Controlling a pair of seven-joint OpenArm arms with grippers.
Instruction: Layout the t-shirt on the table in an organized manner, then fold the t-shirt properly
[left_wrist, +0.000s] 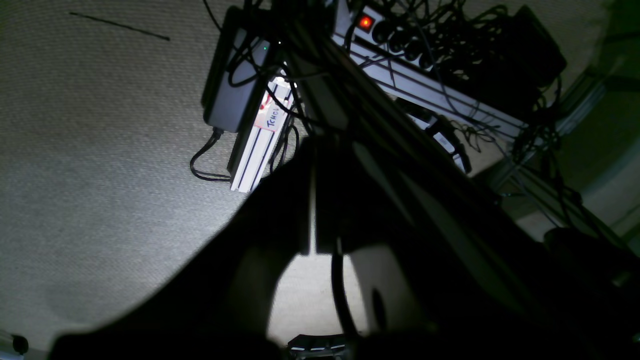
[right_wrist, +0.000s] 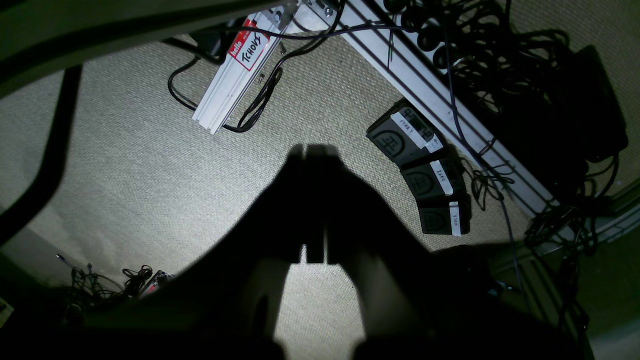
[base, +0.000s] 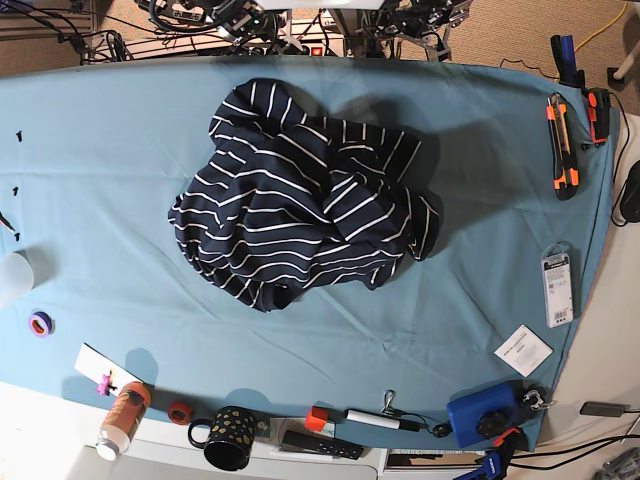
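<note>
Clearly nothing is laid out yet: the dark navy t-shirt with thin white stripes (base: 305, 225) lies crumpled in a heap near the middle of the teal cloth-covered surface (base: 120, 150), somewhat toward its far edge. Both arms hang off the surface above the carpeted floor (left_wrist: 100, 165). The left fingers (left_wrist: 311, 195) and the right fingers (right_wrist: 315, 200) are pressed together and hold nothing. I think each should pinch one shoulder or hem corner, then pull apart gently.
</note>
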